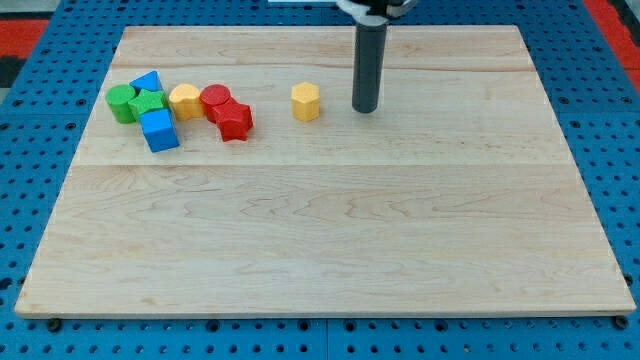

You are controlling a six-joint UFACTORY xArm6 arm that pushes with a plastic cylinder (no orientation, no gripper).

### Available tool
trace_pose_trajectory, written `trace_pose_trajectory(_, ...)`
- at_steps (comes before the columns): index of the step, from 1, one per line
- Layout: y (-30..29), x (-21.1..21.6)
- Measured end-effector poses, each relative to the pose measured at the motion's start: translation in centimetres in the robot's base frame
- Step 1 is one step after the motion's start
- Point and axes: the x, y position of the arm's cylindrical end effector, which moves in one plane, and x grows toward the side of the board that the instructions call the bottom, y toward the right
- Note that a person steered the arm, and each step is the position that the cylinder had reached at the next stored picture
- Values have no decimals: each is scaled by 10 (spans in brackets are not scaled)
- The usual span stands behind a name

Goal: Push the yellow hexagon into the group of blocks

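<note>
The yellow hexagon [306,101] stands alone in the upper middle of the wooden board [320,230]. My tip [365,107] rests on the board just to the hexagon's right, a small gap apart. The group lies at the upper left: a green round block [121,102], a blue block [147,82], a green star [149,103], a blue cube [159,130], a yellow round block [185,101], a red round block [215,100] and a red star [234,120]. The red star is the group's block nearest the hexagon.
The board lies on a blue perforated table [30,120]. A red area [20,30] shows at the view's top left corner and another [615,20] at the top right.
</note>
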Motion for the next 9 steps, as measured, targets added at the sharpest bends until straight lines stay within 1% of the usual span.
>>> trace_pose_trajectory(1, -38, -3)
trace_pose_trajectory(2, -97, 25)
trace_pose_trajectory(3, -163, 20)
trace_pose_trajectory(6, -121, -17)
trace_pose_trajectory(7, -100, -48)
trace_pose_trajectory(9, -165, -46)
